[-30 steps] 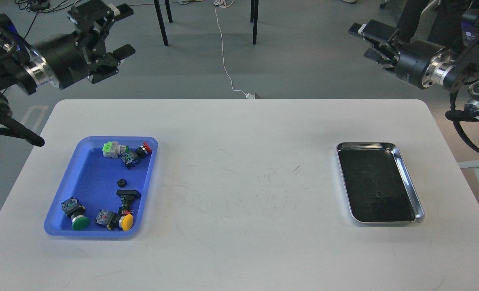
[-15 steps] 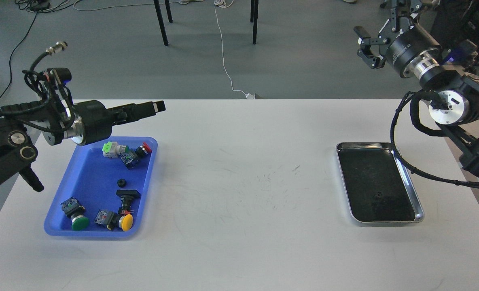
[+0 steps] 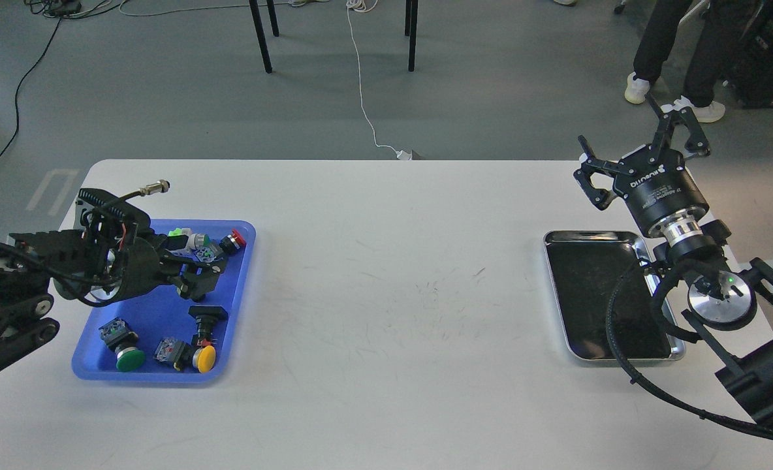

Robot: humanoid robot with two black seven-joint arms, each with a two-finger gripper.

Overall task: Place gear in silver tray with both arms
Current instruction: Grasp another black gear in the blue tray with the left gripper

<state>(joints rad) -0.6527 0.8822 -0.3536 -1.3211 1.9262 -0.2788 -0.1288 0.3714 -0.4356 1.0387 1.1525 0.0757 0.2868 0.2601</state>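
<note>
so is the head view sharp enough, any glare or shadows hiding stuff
Head view: sharp overall, lighting soft and even, with faint shadows under the blue tray. The silver tray has bright glints on its rim and a dark reflective bottom, partly covered by the right arm's cables. The left gripper is dark against the blue tray's parts, so its fingers are hard to separate; the right gripper reads clearly open.

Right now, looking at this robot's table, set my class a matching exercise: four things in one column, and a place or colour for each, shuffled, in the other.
Things:
1. silver tray
2. blue tray
3. left gripper
4. right gripper

Descriptions:
A. over the table's far right edge
B. holds coloured push buttons
C. reaching into the blue tray
D. table's right side

Pairs: 1-D, 2-B, 3-C, 4-A
</note>
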